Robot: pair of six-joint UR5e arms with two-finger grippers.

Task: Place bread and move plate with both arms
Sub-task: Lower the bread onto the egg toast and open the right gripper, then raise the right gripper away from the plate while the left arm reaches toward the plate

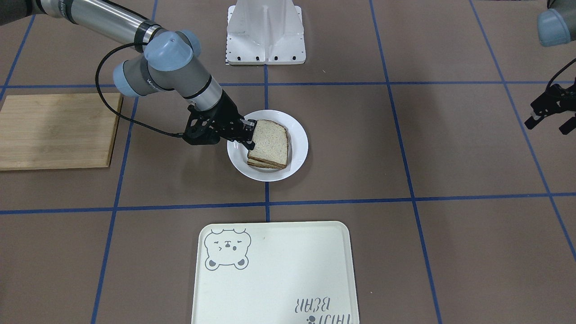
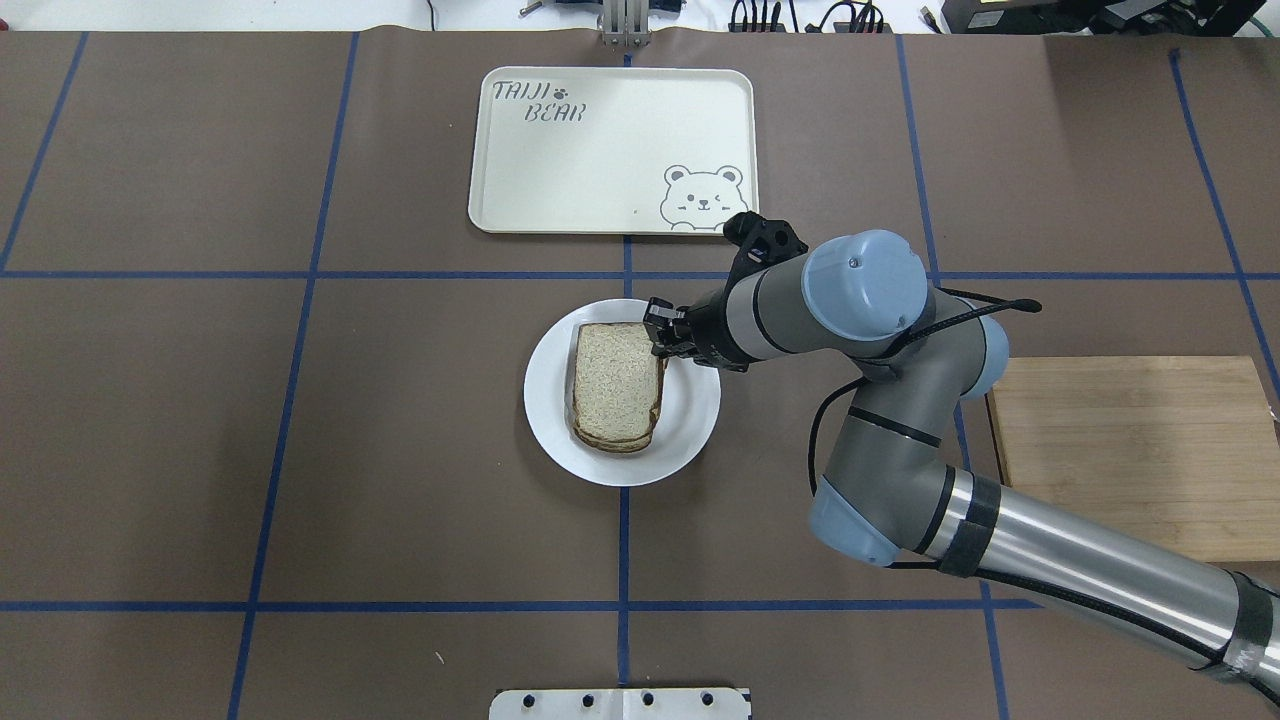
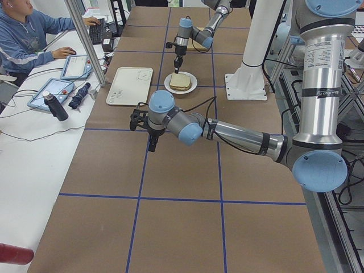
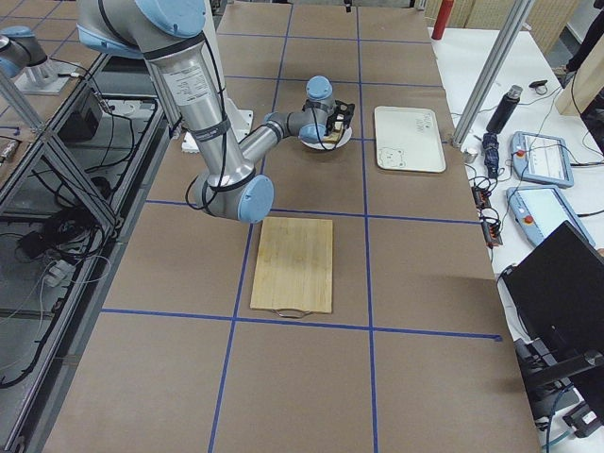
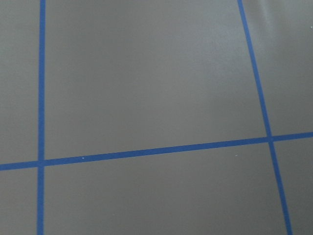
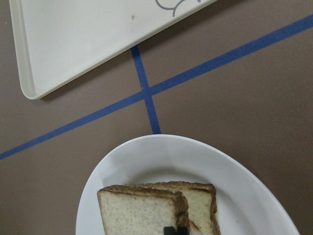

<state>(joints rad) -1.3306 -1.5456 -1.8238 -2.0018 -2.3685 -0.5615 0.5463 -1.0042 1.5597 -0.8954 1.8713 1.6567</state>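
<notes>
The white plate [image 1: 298, 158] lies at the table's middle; it also shows in the overhead view [image 2: 692, 420] and the right wrist view [image 6: 161, 156]. On it is a stack of bread slices. The top one is the plain speckled bread [image 1: 271, 140] [image 2: 615, 372] [image 6: 137, 215], tilted up at one end. My right gripper [image 1: 249, 133] [image 2: 662, 337] is shut on that raised crust edge, over the plate's rim. My left gripper [image 1: 549, 125] hangs open and empty far off to the side, above bare table.
The cream bear tray [image 1: 274, 270] [image 2: 600, 150] lies just beyond the plate, on the operators' side. A wooden board [image 1: 54, 130] [image 2: 1130, 450] lies beside the right arm. A white mount base [image 1: 265, 31] stands at the robot's side. The left wrist view shows only table and blue tape lines.
</notes>
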